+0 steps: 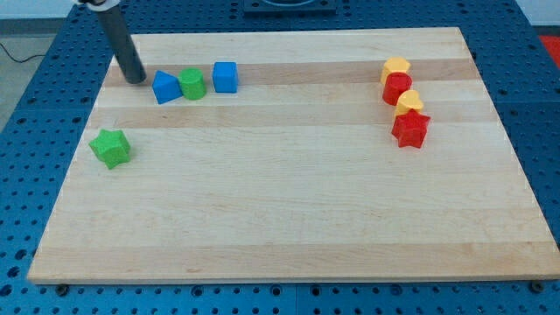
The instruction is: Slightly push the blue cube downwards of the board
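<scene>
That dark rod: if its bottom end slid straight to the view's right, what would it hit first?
Probably the blue block: my tip sits just left of it. Behind that come the green block and the blue cube, though depth is hard to judge.

On the pale wooden board (pixel 289 219), two blue blocks (pixel 166 87) flank a green block (pixel 192 84); a green star (pixel 110 148), two yellow blocks (pixel 396 66) and two red blocks (pixel 409 129) also sit there.

Rod upright, my tip (pixel 136 80) down at view's upper left.
</scene>
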